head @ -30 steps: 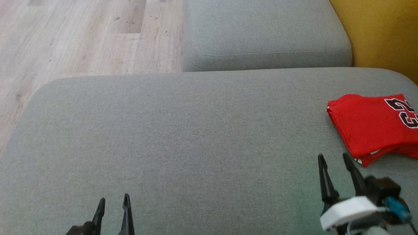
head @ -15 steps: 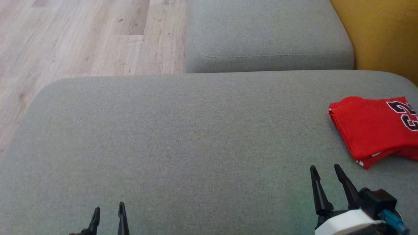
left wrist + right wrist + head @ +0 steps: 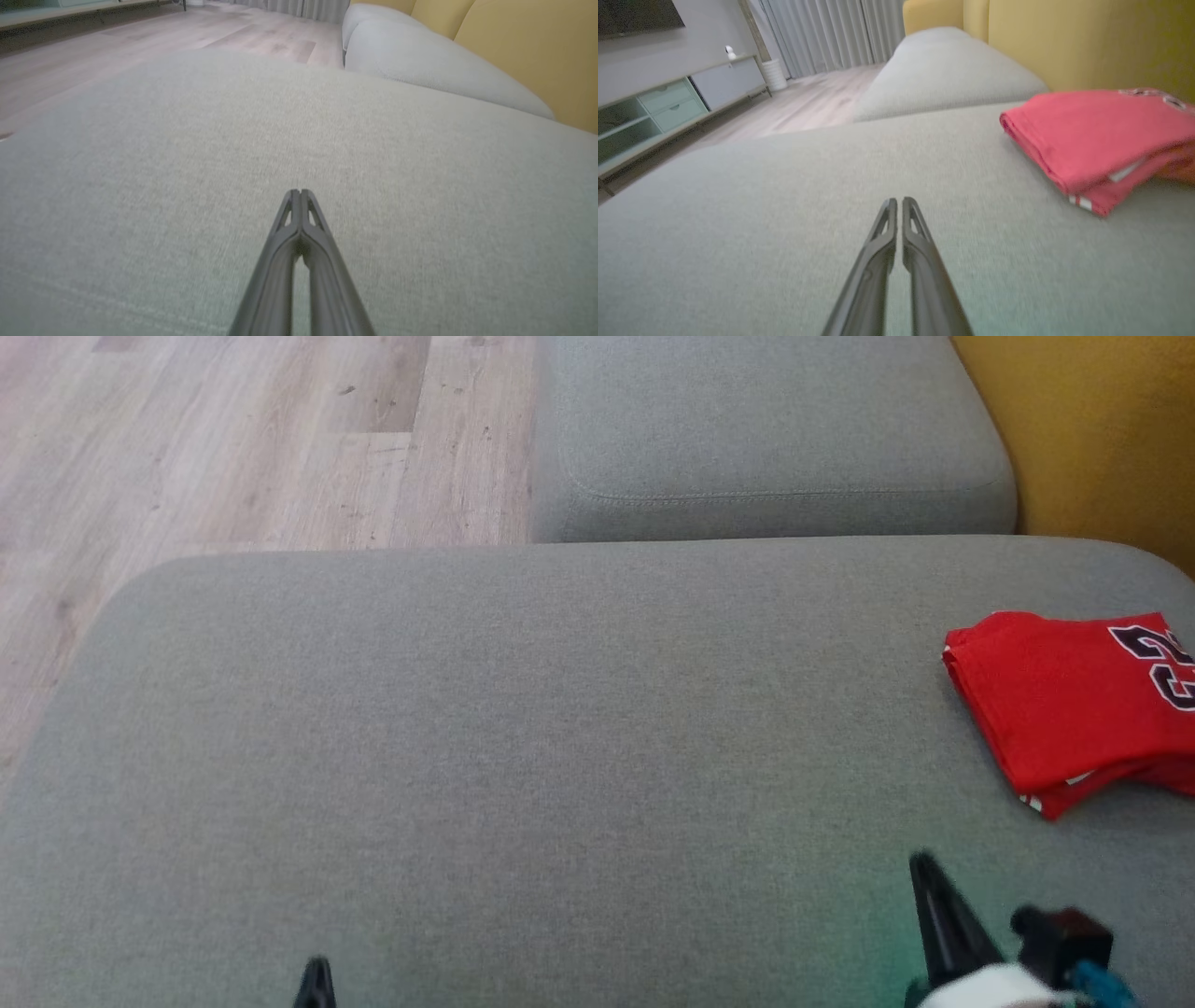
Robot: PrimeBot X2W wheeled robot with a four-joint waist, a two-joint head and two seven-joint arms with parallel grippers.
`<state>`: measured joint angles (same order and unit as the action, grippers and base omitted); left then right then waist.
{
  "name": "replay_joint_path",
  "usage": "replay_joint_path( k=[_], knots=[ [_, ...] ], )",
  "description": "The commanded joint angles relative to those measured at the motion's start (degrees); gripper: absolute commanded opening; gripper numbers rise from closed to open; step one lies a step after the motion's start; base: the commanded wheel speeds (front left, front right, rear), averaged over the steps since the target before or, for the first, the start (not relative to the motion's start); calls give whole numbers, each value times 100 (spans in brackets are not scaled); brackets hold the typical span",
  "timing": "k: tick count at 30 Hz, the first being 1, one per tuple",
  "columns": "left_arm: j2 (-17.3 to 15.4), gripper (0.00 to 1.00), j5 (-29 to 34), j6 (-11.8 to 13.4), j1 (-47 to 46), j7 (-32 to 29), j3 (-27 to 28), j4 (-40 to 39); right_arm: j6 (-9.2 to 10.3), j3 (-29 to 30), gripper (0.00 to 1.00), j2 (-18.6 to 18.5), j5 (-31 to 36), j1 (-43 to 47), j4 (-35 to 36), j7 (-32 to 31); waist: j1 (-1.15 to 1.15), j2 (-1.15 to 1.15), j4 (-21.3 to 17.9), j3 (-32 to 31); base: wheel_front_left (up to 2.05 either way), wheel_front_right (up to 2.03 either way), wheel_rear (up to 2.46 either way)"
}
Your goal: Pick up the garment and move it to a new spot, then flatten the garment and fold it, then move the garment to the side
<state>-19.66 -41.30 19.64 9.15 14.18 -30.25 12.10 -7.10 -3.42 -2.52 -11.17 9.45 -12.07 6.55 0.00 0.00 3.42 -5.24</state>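
Observation:
The garment (image 3: 1064, 709) is a red jersey with dark numerals, lying folded at the right edge of the grey seat cushion (image 3: 523, 709). In the right wrist view the garment (image 3: 1083, 135) lies up and to the right of my fingers, apart from them. My right gripper (image 3: 924, 870) sits low at the bottom right, short of the garment, and its fingers are drawn together on nothing (image 3: 899, 201). My left gripper (image 3: 316, 978) peeks in at the bottom left. In the left wrist view its tips (image 3: 299, 192) meet over bare cushion, shut and empty.
A second grey cushion (image 3: 766, 429) lies behind the seat, with a yellow backrest (image 3: 1092, 439) at the right. Wood floor (image 3: 233, 439) runs past the seat's left and far edge. A low cabinet (image 3: 668, 102) stands across the room.
Both grippers went from open to shut and drew back toward the bottom edge of the head view. The garment has stayed where it was.

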Motion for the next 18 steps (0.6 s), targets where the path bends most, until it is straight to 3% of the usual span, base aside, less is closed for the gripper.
replay_joint_path(
  k=[1,18],
  knots=[
    [26,0,-10,-5,16,-3,3,44,0,-1,0,0,-16,20,-54,0,0,0,-1,1,0,0,0],
    [246,0,-762,-393,-206,-281,507,72,-6,68,0,-60,-1244,-203,-70,-129,0,0,-50,79,0,0,0]
  ],
)
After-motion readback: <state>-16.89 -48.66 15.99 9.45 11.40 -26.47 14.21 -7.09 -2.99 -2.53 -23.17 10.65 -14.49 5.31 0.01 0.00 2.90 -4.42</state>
